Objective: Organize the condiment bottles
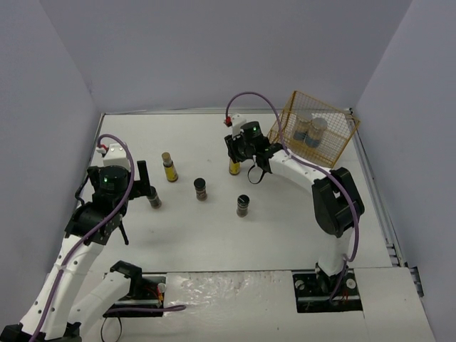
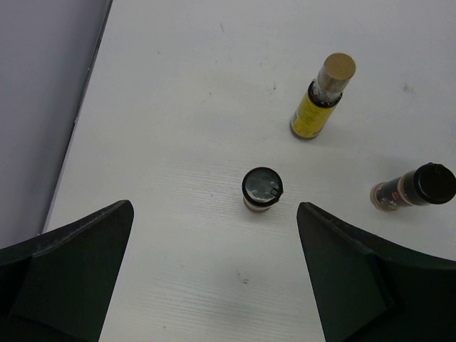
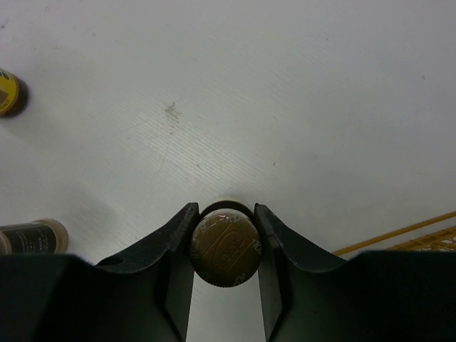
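As jaws clamp 1, 2 yellow bottles (image 1: 169, 167), 3 dark (image 1: 201, 189), 2 pale (image 1: 317, 130)

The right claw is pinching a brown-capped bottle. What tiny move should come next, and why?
Probably lift it straight up: the right gripper is shut on the cap of the bottle, which stands on the table, and the nearby rack already holds two jars.

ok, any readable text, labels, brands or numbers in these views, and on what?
No text reads clearly in any view.
Embossed lettering on the brown cap, right wrist view: too blurred to read.
Label of the yellow-labelled bottle, left wrist view: no print legible.
Label of the black-capped jar at the right edge: marks too small to read.
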